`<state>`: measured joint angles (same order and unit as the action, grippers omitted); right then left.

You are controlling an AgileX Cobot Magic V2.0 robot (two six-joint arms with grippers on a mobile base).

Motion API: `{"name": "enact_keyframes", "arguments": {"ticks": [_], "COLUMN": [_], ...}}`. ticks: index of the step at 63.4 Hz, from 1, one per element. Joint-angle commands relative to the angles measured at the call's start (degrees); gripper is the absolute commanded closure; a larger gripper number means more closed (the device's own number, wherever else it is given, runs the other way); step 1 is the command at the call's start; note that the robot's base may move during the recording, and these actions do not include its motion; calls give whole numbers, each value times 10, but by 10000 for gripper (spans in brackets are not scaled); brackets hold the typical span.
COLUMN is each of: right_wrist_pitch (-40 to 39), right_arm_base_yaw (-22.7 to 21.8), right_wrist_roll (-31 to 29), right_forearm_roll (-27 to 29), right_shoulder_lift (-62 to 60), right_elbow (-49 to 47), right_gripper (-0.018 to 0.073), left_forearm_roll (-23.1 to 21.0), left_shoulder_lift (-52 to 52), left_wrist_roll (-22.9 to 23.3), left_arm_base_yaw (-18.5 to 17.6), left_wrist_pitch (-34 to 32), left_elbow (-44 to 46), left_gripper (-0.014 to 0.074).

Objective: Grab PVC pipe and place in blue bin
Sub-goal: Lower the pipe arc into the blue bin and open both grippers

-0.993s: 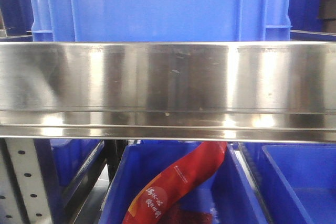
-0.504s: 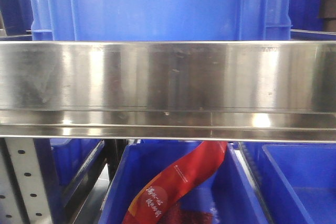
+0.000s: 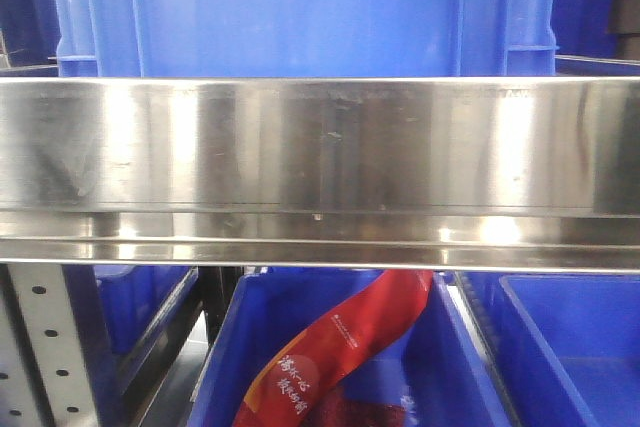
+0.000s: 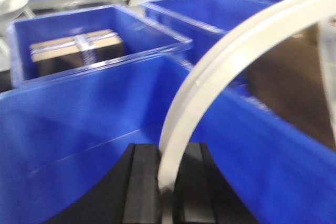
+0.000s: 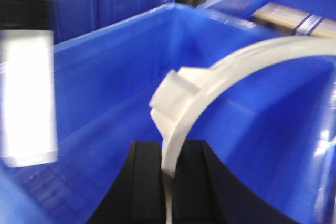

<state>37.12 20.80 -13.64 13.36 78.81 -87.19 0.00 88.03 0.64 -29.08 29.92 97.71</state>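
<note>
The pipe point(image 4: 228, 61) is off every surface. Its lower end is clenched between the left fingers point(image 4: 142, 182), and it rises from them in a white arc up and to the right, above the open bin point(image 4: 79, 124). The right fingers point(image 5: 144, 182) are likewise closed on a white arc with a squared block just above the grip. Whether both hold one piece cannot be told. The step looks like the carry over the bin, with the drop not yet made. To do it well, lower the wrist until the arc's high end sits below the rim, and turn it so the curve runs along the bin rather than across a wall. Let go only when it is low. If both arms share the piece, they should let go together so it does not swing. Keep clear of the neighbouring bin with the box point(image 4: 76, 51). Both wrists point forward and down into blue bins, fingers toward the far wall. The front view shows only the shelf point(image 3: 320, 147), no arm.
</note>
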Motion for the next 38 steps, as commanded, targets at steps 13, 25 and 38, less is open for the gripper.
{"name": "enact_keyframes", "arguments": {"ticks": [13, 25, 38], "right_wrist_pitch": [-5, -16, -24], "right_arm_base_yaw": [0, 0, 0], "right_wrist_roll": [-4, -4, -4], "right_forearm_roll": [46, 46, 46], "right_shoulder_lift": [55, 60, 60], "right_elbow": [-21, -21, -21], "right_gripper": [706, 445, 280], "left_forearm_roll": [0, 0, 0], "left_shoulder_lift": [49, 49, 49], "left_wrist_roll": [-2, -2, -2], "left_arm_base_yaw": [41, 38, 37], "left_wrist_pitch": [-8, -4, 22], "left_elbow": [17, 17, 17], "left_gripper": [703, 451, 208]}}
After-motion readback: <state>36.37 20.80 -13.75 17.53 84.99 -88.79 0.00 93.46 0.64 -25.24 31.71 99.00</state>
